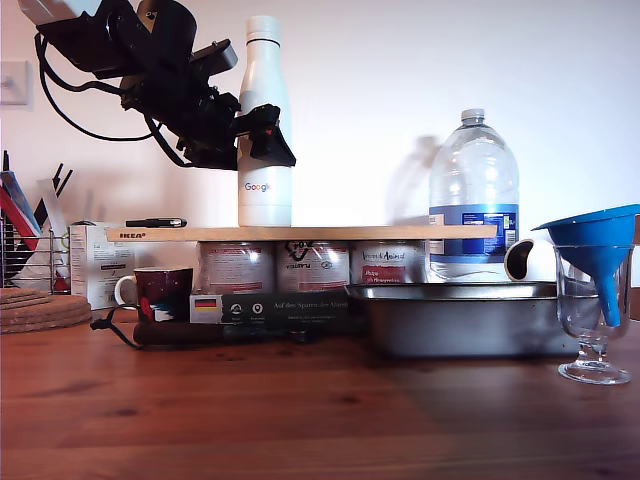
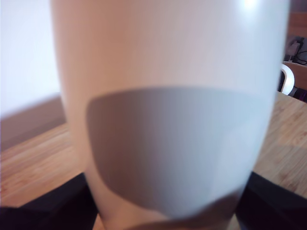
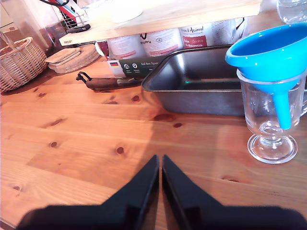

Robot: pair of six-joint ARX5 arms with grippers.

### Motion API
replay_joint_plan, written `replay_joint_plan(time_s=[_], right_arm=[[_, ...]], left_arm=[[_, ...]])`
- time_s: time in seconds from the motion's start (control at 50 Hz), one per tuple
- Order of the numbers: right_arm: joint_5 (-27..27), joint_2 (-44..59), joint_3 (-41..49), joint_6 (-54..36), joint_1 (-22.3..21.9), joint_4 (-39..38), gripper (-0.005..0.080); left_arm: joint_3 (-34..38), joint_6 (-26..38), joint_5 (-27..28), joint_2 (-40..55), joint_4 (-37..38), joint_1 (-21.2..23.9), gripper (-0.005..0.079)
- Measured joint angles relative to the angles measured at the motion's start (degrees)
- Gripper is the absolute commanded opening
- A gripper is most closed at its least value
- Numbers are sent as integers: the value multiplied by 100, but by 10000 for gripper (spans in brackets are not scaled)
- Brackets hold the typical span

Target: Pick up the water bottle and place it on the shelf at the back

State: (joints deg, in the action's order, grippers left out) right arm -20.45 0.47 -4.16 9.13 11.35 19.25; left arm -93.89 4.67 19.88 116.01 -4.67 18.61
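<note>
**Tabletop in front, white bottle upright on the shelf behind, one gripper clamped round it**

Exterior view: bare wooden tabletop fills the foreground. At the exterior view's right stands a stemmed glass with a blue funnel sitting in it, next to a grey metal tray. Behind them a light-wood IKEA shelf lies across a row of tins. The water bottle, white with a Google logo, stands upright on this shelf, its base on the wood. My first gripper reaches in from the exterior view's left and closes round the bottle's middle. A clear water jug stands well apart, toward the exterior view's right.

First wrist view: the bottle's white body fills nearly the whole picture. Dark fingers press against it on both sides, so this gripper is gripping the bottle. Light wood shows behind.

Second wrist view: my second gripper hovers low over the tabletop with its jaws closed to a thin slit, holding nothing. The glass and funnel are near it.

Likely risks: the bottle is tall and slim, so a finger dragging on it as the jaws open, or a sideways pull-back, could tip it off the shelf toward the tray or glass. Downward pressure could also shift the plank on its tins.
</note>
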Motion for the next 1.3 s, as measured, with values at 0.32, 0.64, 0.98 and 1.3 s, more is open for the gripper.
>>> replay_joint_plan(time_s=[0.32, 0.64, 0.98, 1.3], right_arm=[[0, 0, -2, 0, 0, 0, -12], [0, 0, -2, 0, 0, 0, -12], [0, 0, -2, 0, 0, 0, -12], [0, 0, -2, 0, 0, 0, -12]], left_arm=[[0, 0, -4, 0, -22, 2, 542], [0, 0, -11, 0, -87, 0, 624], [-2, 0, 81, 0, -4, -7, 715], [-83, -22, -120, -2, 42, -4, 770]])
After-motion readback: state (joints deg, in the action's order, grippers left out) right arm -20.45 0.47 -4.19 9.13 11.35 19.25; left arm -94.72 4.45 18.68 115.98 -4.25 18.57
